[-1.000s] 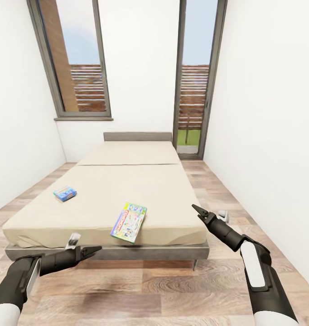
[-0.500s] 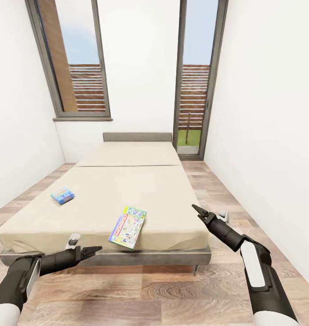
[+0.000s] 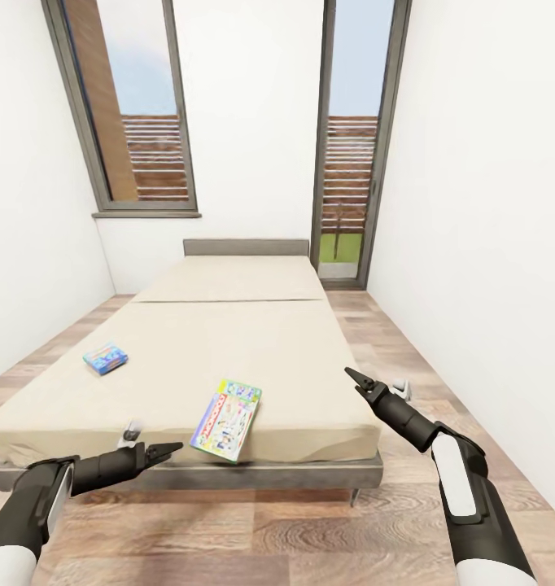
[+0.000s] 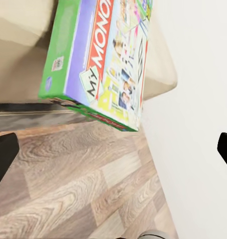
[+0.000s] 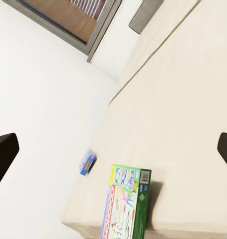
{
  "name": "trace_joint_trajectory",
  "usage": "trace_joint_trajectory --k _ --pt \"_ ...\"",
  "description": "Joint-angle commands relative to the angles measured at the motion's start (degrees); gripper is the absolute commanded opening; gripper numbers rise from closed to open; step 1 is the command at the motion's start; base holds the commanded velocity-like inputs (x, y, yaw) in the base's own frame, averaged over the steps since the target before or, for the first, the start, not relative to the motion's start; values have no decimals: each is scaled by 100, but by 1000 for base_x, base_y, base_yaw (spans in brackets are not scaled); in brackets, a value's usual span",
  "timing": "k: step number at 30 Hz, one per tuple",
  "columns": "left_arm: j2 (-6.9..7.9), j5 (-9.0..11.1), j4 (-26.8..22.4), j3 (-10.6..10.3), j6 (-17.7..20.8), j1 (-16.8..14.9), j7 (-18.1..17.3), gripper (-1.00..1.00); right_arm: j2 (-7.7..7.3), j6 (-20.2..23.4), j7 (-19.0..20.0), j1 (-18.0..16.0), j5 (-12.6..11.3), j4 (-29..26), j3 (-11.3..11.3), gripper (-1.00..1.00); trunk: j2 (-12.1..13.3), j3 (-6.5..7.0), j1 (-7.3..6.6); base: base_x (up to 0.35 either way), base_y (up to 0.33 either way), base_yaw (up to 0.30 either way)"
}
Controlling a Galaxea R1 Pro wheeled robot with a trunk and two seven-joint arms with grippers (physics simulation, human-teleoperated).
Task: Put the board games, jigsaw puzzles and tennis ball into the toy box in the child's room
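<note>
Two board games lie on the beige bed (image 3: 229,334). The white-blue-green Monopoly box (image 3: 226,419) (image 4: 98,55) (image 5: 125,209) hangs partly over the bed's foot edge. The small light-blue game (image 3: 105,358) (image 5: 87,162) rests near the bed's left side. My left gripper (image 3: 157,440) is open and low in front of the foot edge, left of the Monopoly box and apart from it. At the bed's front right corner, my right gripper (image 3: 373,381) is open and empty. The table, toy box, jigsaw puzzles and tennis ball are out of view.
White walls close in on both sides of the bed. A window (image 3: 135,114) is at the back left and a tall glass door (image 3: 351,146) at the back right. Wood-plank floor (image 3: 391,342) runs along the bed's right side and in front of it.
The whole view has shifted: the camera has moved closer to the bed, which looks larger and lower. Both arms hold the same pose and both games lie where they were.
</note>
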Motion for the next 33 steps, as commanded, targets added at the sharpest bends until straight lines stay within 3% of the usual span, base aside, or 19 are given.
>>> trace_joint_trajectory --k 1,9,33 --pt "-4 -60 -5 22 61 -4 -52 100 6 40 14 -5 -9 -1 -18 100 -2 -6 2 266 -96 0" --pt "-4 -60 -5 22 63 -2 -50 100 6 40 14 -5 -9 -1 -17 100 -2 -6 2 125 -100 0" --pt "-4 -59 -5 31 45 -2 -88 100 6 48 18 -5 -9 -1 -18 100 -2 -6 2 -4 -41 0"
